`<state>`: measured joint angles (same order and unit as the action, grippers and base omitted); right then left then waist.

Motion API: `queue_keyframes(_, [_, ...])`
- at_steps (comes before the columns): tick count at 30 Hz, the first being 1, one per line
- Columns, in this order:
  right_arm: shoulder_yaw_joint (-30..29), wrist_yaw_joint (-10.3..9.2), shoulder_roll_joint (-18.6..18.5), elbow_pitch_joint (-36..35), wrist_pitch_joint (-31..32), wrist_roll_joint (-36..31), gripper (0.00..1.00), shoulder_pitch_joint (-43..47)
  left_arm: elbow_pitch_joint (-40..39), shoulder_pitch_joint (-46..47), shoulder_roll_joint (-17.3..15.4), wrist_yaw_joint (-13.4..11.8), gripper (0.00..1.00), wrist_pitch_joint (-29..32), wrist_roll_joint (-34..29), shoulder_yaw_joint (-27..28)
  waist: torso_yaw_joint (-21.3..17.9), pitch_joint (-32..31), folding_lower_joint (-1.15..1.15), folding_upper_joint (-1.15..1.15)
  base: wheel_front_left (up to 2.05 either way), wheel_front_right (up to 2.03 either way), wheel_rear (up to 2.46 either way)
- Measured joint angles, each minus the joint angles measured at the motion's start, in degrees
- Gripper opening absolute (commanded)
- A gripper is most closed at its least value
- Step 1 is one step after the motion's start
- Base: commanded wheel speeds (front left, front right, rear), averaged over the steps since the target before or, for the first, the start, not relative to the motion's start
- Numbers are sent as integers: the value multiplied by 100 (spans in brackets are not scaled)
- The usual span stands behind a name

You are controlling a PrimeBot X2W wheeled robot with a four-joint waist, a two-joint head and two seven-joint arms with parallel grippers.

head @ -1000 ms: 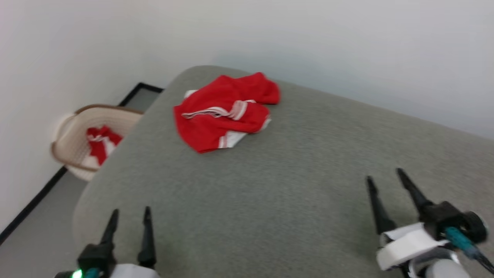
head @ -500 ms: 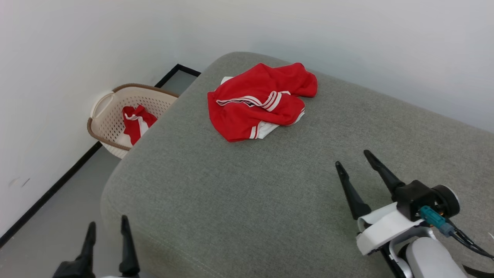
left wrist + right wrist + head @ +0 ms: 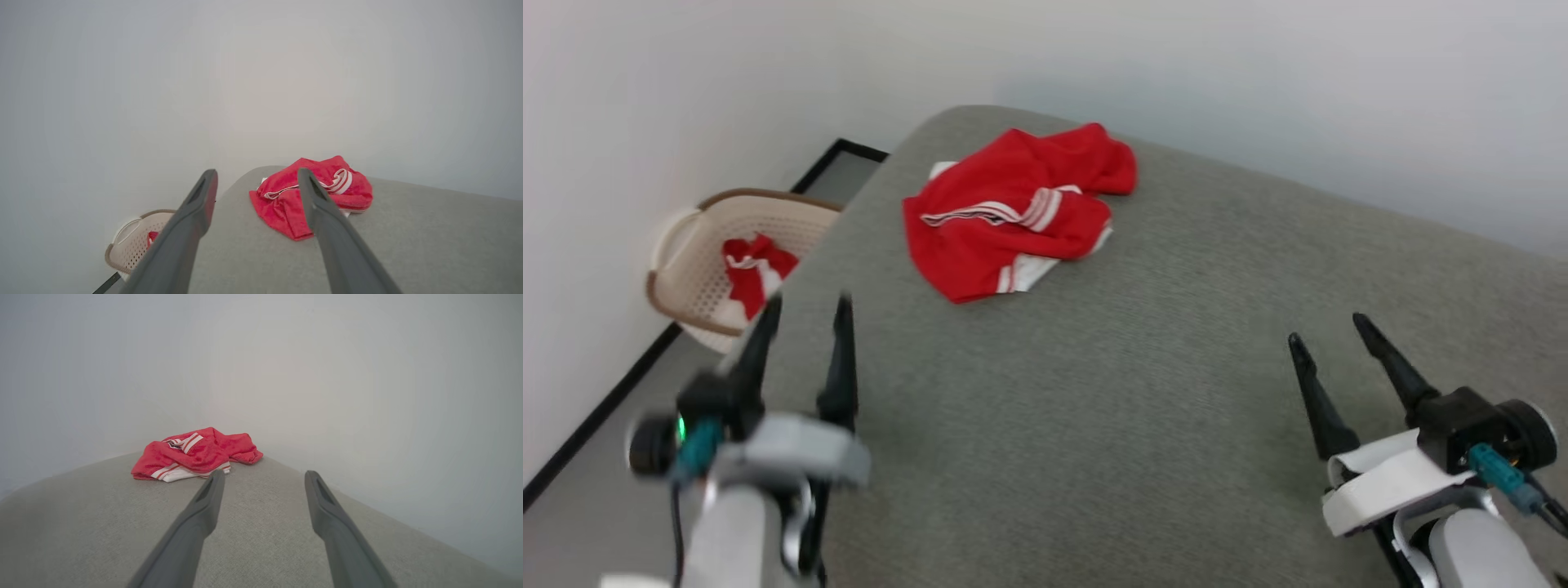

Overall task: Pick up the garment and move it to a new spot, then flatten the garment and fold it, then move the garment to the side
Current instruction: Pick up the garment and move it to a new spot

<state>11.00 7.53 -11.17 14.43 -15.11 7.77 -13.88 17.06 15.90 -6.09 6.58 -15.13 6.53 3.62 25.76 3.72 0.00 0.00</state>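
The garment (image 3: 1013,216) is lying crumpled at the grey cushion's (image 3: 1094,392) far end (a basket (image 3: 690,245) is sitting beside it). The left end effector (image 3: 808,300) and right end effector (image 3: 1327,328) are hovering well short of it, fingers spread, empty.

The garment (image 3: 1013,212) lies on the cushion's (image 3: 1135,392) far-left part — the basket (image 3: 696,263) just left.

Grey fabric cushion (image 3: 1143,392): broad, woven texture, rounded at its far left corner. Beige perforated basket (image 3: 696,260) with a brown rim stands on the floor (image 3: 596,523) just beside the cushion's left side, close to the white wall (image 3: 1258,98). A small red-and-white cloth (image 3: 756,269) lies crumpled inside it. Floor grey; a black skirting strip (image 3: 596,418) runs along the wall's foot.
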Motion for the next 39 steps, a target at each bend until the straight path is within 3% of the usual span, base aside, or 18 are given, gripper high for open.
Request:
queue_keyframes(5, [-57,0,-69,-130,-1,15,100,-144,1014,1233,-441,56,100,0,97,-300,-409,195,0,0,0,0,0])
queue_keyframes(9, [-85,0,-99,-224,0,59,100,-311,1964,2351,-754,82,100,352,850,-661,-782,492,0,0,0,0,0])
queue_keyframes(15, [-105,0,-9,-332,0,122,100,-660,3100,3452,-1556,81,100,1772,2113,-1098,-1438,1089,0,0,0,0,0])
queue_keyframes(22, [-13,0,133,-396,-1,142,100,-766,3693,3949,-2249,81,100,3785,3153,-1658,-2229,1691,0,0,0,0,0])
queue_keyframes(26, [-22,0,107,-497,0,153,100,-854,4052,4168,-2629,81,100,4431,3342,-1716,-2573,2030,0,0,0,0,0])
queue_keyframes(32, [-65,0,85,-587,0,181,100,-915,4504,4428,-2831,48,100,4586,3409,-1668,-2987,2452,0,0,0,0,0])
queue_keyframes(33, [-58,0,91,-598,0,178,100,-920,4568,4435,-2861,48,95,4582,3438,-1644,-3049,2491,0,0,0,0,0])
queue_keyframes(36, [-49,0,97,-630,0,164,100,-918,4689,4484,-2934,48,12,4524,3461,-1638,-3205,2561,0,0,0,0,0])
queue_keyframes(37, [-47,0,99,-635,0,152,100,-915,4698,4485,-2952,47,0,4440,3459,-1651,-3238,2561,0,0,0,0,0])
queue_keyframes(39, [-54,0,96,-641,0,132,100,-904,4701,4480,-2925,48,0,4198,3450,-1688,-3268,2517,0,0,0,0,0])
